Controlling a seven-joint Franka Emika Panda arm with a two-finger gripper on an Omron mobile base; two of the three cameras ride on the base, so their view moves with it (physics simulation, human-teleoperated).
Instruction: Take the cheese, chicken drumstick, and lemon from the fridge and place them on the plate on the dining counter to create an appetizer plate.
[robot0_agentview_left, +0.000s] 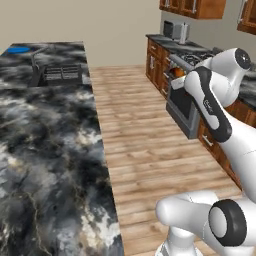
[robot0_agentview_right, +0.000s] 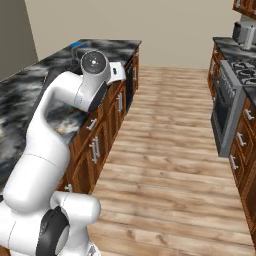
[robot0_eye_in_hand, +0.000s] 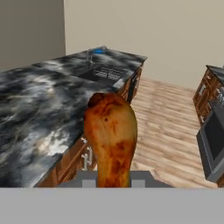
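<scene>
The marbled dining counter (robot0_eye_in_hand: 39, 100) stretches along the wood floor (robot0_agentview_right: 170, 150), its sink (robot0_agentview_left: 60, 74) set near the far end, beyond which the blue plate (robot0_agentview_left: 18, 49) lies at the far corner. In the hand view the chicken drumstick (robot0_eye_in_hand: 110, 135) stands upright, fat end up, its narrow end clamped between the fingers, whose tips show on either side of the meat.
</scene>
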